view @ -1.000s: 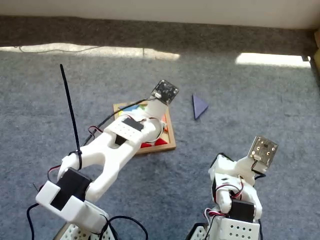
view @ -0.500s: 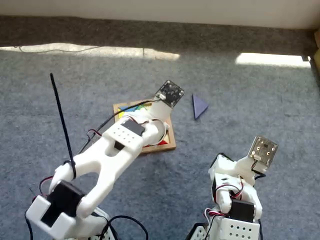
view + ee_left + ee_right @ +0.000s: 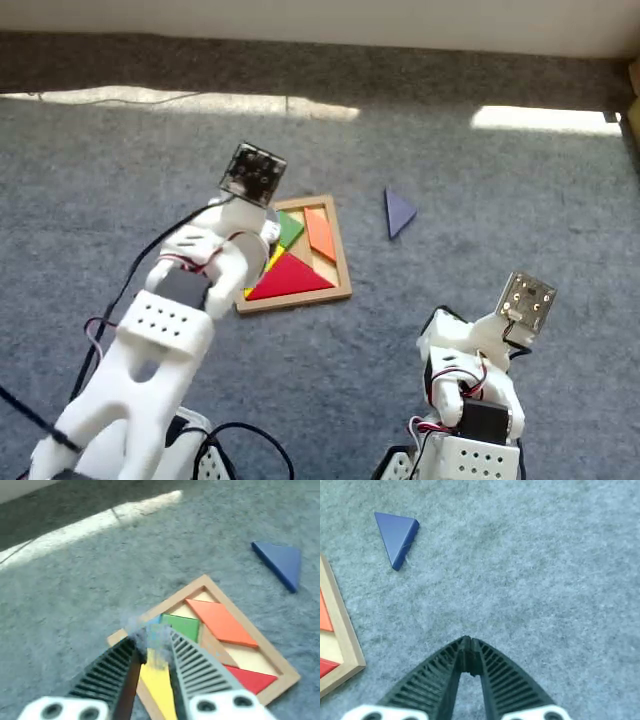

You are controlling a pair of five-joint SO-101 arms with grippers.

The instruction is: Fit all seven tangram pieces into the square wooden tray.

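Left pincer hovers over square wooden tray, jaws narrowly apart, holding nothing. Right pincer closed, empty. Dark blue triangle piece lies on grey carpet, apart from tray. Risk: thin piece slips from pinch on soft carpet, or corner catches on rim.

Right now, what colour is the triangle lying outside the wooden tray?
The triangle is dark blue, clearest in the right wrist view.
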